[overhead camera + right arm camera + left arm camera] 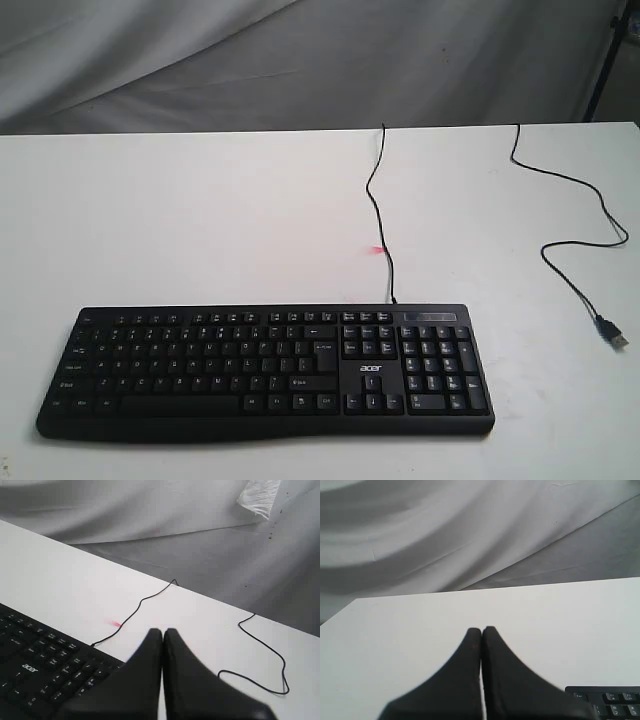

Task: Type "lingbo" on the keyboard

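Observation:
The wide black keyboard (265, 372) with white legends and an acer logo lies near the front of the white table (200, 220); its thin black cable (378, 200) runs to the far edge. Neither gripper shows in the exterior view. In the left wrist view my left gripper (481, 629) is shut and empty, hanging over bare table beside the keyboard's corner (610, 702). The right wrist view has my right gripper (163, 630) shut and empty too, above the table just off the keyboard's number-pad end (45, 662), near the cable (135, 607).
A second black cable (570, 215) with a USB plug (612, 333) snakes across the table's right side; it also shows as the cable loop (272, 665). A small red mark (377, 249) sits beside the keyboard cable. Grey cloth (300, 60) hangs behind the table.

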`<control>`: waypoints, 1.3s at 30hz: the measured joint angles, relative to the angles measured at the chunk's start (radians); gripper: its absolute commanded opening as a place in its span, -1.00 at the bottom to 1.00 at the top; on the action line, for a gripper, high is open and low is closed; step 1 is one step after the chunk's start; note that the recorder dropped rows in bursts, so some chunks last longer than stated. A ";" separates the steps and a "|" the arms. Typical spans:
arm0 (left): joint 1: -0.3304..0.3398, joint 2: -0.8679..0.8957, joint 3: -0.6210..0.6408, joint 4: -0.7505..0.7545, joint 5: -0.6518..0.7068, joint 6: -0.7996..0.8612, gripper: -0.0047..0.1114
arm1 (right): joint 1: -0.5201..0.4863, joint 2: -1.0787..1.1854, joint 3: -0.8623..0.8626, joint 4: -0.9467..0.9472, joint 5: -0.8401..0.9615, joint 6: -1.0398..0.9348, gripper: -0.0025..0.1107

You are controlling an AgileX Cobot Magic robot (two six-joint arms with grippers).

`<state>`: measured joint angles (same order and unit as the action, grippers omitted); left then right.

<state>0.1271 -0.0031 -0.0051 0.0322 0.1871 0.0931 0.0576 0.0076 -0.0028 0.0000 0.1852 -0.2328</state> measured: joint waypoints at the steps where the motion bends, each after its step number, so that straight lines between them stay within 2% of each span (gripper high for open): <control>1: 0.000 0.000 0.000 0.000 0.000 0.000 -0.91 | 0.000 0.000 0.000 0.000 0.000 0.000 -0.96; 26: 0.000 0.000 0.000 0.000 0.000 0.000 -0.91 | 0.000 0.000 -0.011 0.019 0.034 0.000 -0.96; 32: 0.000 0.000 0.000 0.000 0.000 0.000 -0.91 | 0.000 0.094 -0.231 0.023 0.233 0.000 -0.96; 39: 0.000 0.000 0.000 0.000 0.000 0.000 -0.91 | 0.000 0.378 -0.587 0.025 0.359 0.000 -0.96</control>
<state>0.1271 -0.0031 -0.0051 0.0322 0.1871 0.0931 0.0576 0.3852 -0.5896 0.0246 0.5437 -0.2328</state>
